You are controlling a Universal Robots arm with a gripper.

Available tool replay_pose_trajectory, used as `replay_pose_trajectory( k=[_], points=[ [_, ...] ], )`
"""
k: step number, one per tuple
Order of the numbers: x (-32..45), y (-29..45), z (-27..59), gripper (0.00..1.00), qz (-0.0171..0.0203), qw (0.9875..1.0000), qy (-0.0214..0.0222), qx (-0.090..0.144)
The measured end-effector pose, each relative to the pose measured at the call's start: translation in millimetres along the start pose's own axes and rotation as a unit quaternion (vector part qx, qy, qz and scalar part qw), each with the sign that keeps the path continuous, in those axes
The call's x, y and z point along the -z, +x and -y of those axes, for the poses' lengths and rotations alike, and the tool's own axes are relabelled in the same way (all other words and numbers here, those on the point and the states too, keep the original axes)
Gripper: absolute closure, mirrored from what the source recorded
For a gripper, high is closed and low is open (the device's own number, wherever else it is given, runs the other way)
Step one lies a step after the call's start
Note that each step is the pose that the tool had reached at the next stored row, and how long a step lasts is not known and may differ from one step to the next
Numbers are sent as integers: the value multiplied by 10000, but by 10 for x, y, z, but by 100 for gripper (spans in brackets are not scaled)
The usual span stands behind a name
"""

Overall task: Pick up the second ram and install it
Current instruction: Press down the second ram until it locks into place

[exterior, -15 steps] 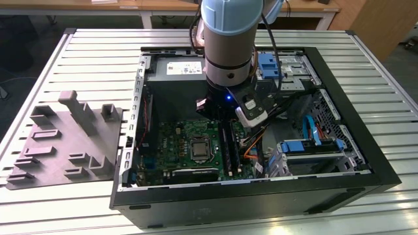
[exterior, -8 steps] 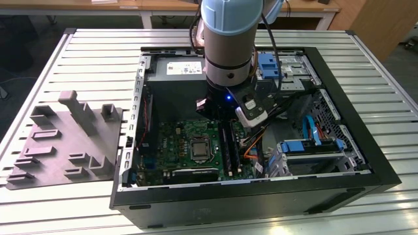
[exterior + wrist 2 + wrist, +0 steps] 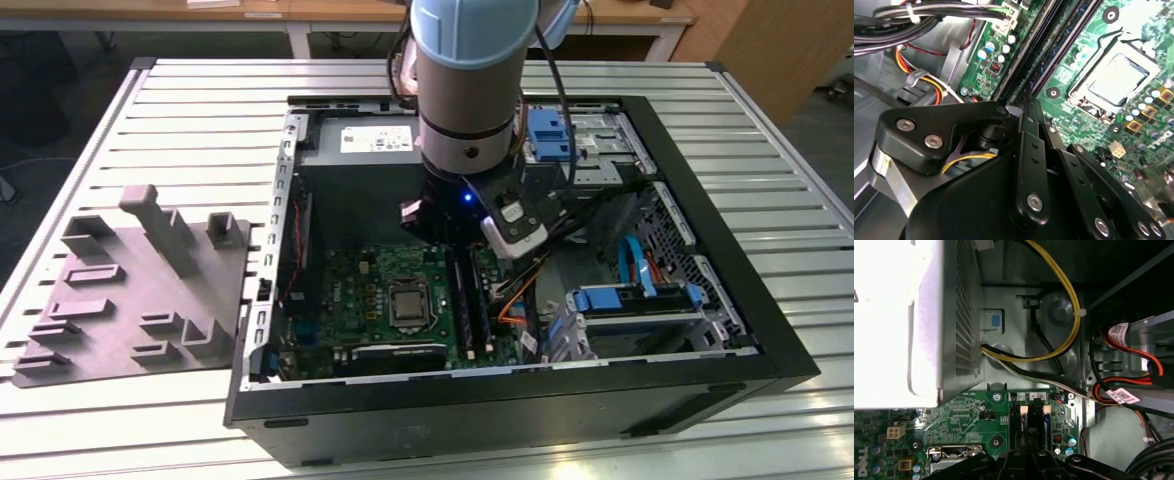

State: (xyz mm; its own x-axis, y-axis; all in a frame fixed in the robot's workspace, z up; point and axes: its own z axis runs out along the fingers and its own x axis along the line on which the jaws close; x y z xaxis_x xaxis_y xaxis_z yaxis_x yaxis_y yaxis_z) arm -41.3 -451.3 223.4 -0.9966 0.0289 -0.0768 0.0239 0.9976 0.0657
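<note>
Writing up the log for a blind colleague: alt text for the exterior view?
A robot arm reaches down into an open computer case on a slatted metal table, over the green motherboard and its memory slots. A grey moulded tray lies outside, on the exterior view's left.

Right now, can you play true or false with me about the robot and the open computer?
1. The gripper is down inside the computer case, over the memory slots. True.
2. The grey plastic tray lies inside the case. False: it lies on the slatted table, at the exterior view's left of the case.
3. The motherboard is green. True.
4. The case has its side cover on. False: it is open, and the motherboard shows.
5. The yellow cable is in the first wrist view. True.
</note>
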Motion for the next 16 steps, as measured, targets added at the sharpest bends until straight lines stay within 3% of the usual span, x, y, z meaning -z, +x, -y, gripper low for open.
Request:
replay_pose_trajectory(
  k=[8,16],
  points=[
    [165,-13,-10,90,0,10000,1,0],
    [172,-15,46,90,0,10000,1,1]
  ],
)
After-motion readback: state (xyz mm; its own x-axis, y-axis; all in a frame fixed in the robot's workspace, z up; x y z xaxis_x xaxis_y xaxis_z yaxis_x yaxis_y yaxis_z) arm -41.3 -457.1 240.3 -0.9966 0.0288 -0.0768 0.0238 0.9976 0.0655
